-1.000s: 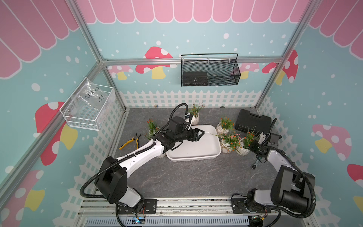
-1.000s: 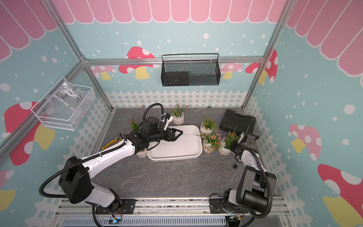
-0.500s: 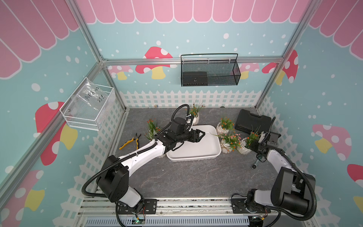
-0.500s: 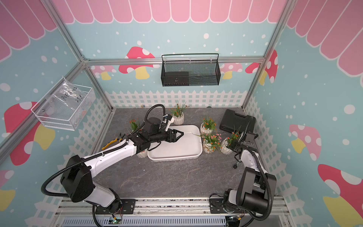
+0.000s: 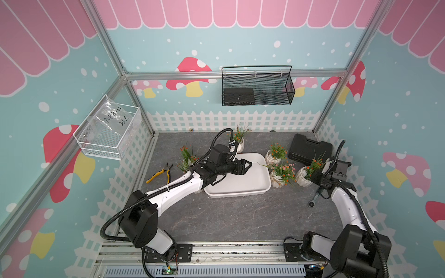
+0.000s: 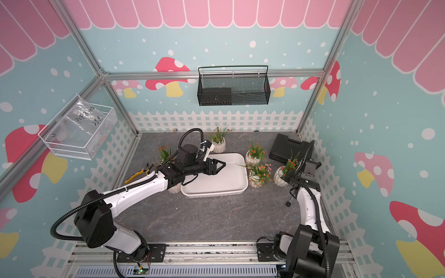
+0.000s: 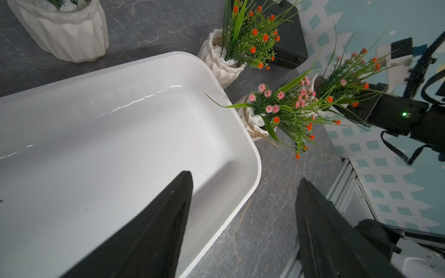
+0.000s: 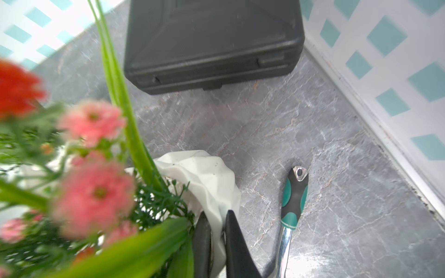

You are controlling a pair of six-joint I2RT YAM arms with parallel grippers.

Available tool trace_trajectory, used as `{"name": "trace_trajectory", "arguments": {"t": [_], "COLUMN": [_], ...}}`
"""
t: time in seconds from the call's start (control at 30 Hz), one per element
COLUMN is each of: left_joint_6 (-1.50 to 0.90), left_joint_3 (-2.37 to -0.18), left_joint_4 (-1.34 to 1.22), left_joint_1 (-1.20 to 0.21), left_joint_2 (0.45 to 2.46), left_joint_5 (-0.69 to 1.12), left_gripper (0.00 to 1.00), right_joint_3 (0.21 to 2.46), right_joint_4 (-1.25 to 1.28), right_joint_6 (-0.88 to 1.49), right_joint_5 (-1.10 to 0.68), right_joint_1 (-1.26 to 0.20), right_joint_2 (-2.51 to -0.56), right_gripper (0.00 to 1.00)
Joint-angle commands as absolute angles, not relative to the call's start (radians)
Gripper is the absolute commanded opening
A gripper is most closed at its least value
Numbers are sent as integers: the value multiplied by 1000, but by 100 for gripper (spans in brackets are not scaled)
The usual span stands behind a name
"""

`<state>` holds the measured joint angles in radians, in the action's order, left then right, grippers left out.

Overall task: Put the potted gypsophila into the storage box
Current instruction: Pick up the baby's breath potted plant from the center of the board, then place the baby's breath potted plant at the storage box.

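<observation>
The storage box (image 5: 243,183) (image 6: 216,180) (image 7: 96,132) is a shallow white tub in the middle of the table, with nothing in it. Several potted gypsophila stand around it: one behind it (image 5: 239,144), one to its left (image 5: 186,156), and a group to its right (image 5: 273,157) (image 5: 278,177). My right gripper (image 8: 215,211) is shut on the rim of the rightmost white pot (image 8: 207,175) (image 5: 304,178) (image 6: 280,177), and foliage hides much of it. My left gripper (image 5: 250,164) (image 6: 224,164) (image 7: 245,178) hangs open over the box with nothing between its fingers.
A black tool case (image 5: 309,149) (image 8: 212,43) lies at the back right. A ratchet wrench (image 5: 315,199) (image 8: 292,199) lies beside the right arm and yellow pliers (image 5: 160,173) at the left. A black wire basket (image 5: 256,86) and a white one (image 5: 108,130) hang on the walls.
My right gripper's jaws have closed on the rim of the rightmost pot. The left arm has barely moved and its gripper stays open.
</observation>
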<state>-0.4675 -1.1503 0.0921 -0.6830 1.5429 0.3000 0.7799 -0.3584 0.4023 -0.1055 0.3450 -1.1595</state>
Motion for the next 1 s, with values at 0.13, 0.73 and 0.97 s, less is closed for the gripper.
{"name": "trace_trajectory", "arguments": {"t": [0.13,0.73,0.97], "left_joint_6": [-442,-464,-451], "left_joint_3": [-1122,-1050,-1007], "left_joint_4": [75,85,200], "left_joint_1": [-691,-677,-665], "left_joint_2": [1504,1446,1340], "left_joint_5": [292,274,222], "left_gripper": [69,67,65], "right_joint_3": [919,1117,1208], "right_joint_4": [-398,-488,-488], "right_joint_6": [375,291,274], "right_joint_5": [-211,-397,-314], "right_joint_1": [338,90,-150], "right_joint_2": [-1059,-1102,-1203], "right_gripper": [0,0,0]}}
